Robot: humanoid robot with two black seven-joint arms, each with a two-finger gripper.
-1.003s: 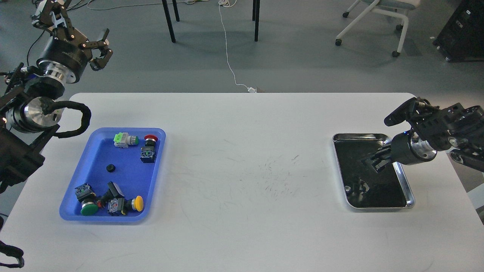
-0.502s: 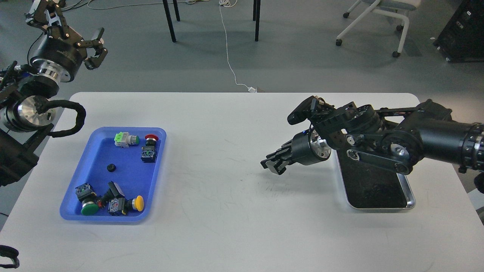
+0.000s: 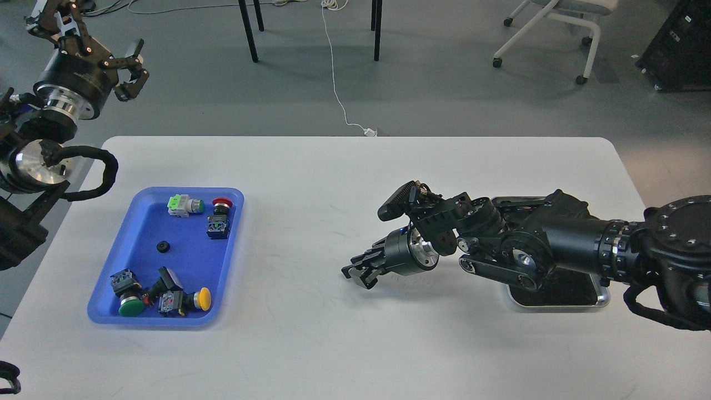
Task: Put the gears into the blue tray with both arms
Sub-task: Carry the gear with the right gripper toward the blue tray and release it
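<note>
The blue tray [image 3: 229, 244] lies at the left of the white table. One small black gear [image 3: 163, 247] rests on its floor, among coloured push-button switches. My right gripper [image 3: 360, 272] hovers over the middle of the table, pointing left toward the tray, well short of it. Its fingers are drawn together, and I cannot see whether anything is between them. My left gripper [image 3: 94, 47] is raised beyond the table's far left corner, open and empty.
The steel tray [image 3: 602, 300] at the right is mostly hidden under my right arm. Switches with green [image 3: 186, 206], red [image 3: 221, 204] and yellow [image 3: 203, 299] caps crowd the blue tray's ends. Table legs, a white cable and a chair stand on the floor behind.
My right gripper left the steel tray and swept left and toward me over the table, fingers together. The left gripper drifted up and left. The gear in the blue tray stayed put.
</note>
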